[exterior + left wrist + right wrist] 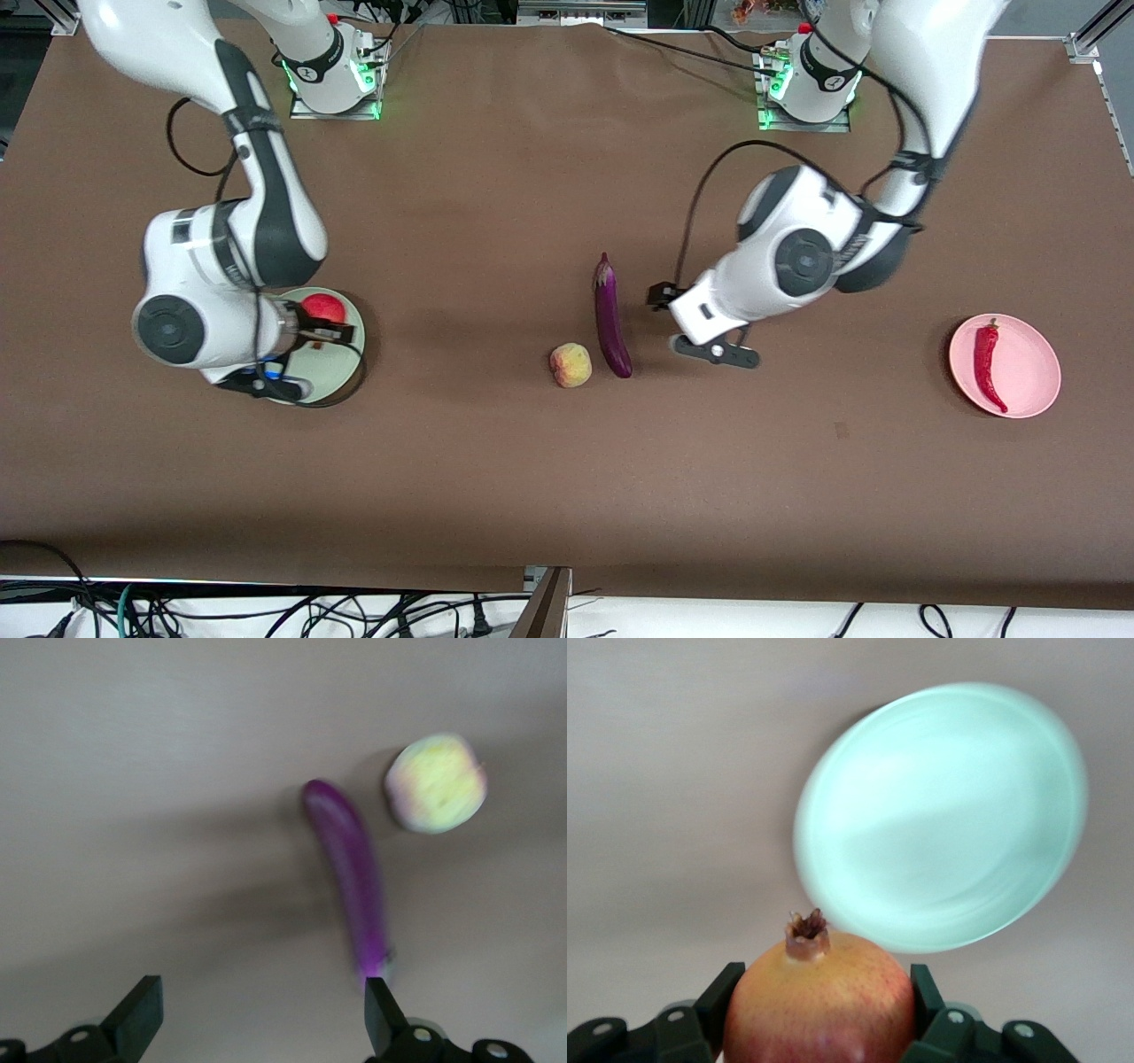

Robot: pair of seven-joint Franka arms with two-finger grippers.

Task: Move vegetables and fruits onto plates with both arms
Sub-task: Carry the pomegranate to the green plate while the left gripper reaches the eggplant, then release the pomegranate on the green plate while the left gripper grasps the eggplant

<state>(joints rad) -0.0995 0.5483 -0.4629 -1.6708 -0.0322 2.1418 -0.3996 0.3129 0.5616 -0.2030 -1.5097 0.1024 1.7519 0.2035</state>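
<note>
The brown table [496, 461] holds a green plate [341, 377] at 9 o'clock, a pink plate [1028, 372] at 3 o'clock, and a peach [570, 365] touching nothing beside an eggplant [611, 319] in the middle.

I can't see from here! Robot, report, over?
Right gripper holds red fruit over green plate. Left gripper open, near eggplant. Peach beside it.

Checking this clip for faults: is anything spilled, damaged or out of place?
Nothing stands out. The chili lies on the pink plate, the eggplant and peach lie intact mid-table, and the right claw holds the red fruit over the green plate.
</note>
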